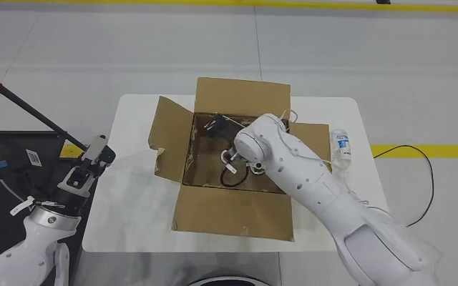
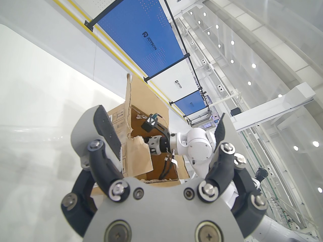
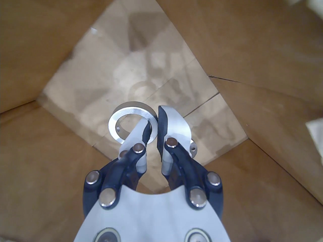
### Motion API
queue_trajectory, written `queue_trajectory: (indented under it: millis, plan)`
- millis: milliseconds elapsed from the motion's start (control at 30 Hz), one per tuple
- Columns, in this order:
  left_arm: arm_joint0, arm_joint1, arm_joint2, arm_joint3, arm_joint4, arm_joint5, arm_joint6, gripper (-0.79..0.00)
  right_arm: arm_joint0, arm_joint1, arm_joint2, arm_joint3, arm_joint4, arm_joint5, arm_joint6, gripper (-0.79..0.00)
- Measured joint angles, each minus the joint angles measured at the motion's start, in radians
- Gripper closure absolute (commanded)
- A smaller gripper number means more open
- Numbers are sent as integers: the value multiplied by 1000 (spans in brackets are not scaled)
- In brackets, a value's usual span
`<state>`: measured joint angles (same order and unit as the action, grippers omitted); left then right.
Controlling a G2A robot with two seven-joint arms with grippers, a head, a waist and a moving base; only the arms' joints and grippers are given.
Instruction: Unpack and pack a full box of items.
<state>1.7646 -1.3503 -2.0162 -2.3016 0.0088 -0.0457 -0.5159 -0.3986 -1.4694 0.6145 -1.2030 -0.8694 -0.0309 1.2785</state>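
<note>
In the top view we see the brown cardboard box standing open at the middle of the white table, all four flaps folded outward, with the right arm bent down into it from the right side. Its white wrist lies over the spot where the arm works, so that view does not give us the grip. The right wrist view does: the right gripper is low inside the box and closed on a flat silver metal ring – one finger passes through the ring's hole, the other presses on its outer edge. The ring is just above the taped box floor. A second bit of silver metal with a small hole shows behind the outer finger; we cannot tell what it is. The left gripper is beside the table's left edge, well apart from the box, its two black-padded fingers spread wide with nothing between them. From its wrist view the near box wall and a torn flap hide part of the box's inside; the right arm's wrist shows above the rim. A clear plastic bottle with a blue label lies on the table – just beside the right flap.
</note>
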Motion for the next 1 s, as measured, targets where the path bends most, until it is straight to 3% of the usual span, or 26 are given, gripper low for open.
queue_trajectory:
  millis: [267, 467, 1000]
  plan:
    - [0, 0, 0, 0, 0, 0, 0, -785, -221, 112, 267, -500, -121, 17, 145, 0]
    - [0, 0, 0, 0, 0, 0, 0, -785, -421, 163, 449, -823, -225, 36, 231, 0]
    - [0, 0, 0, 0, 0, 0, 0, -785, -439, 166, 457, -854, -234, 37, 237, 0]
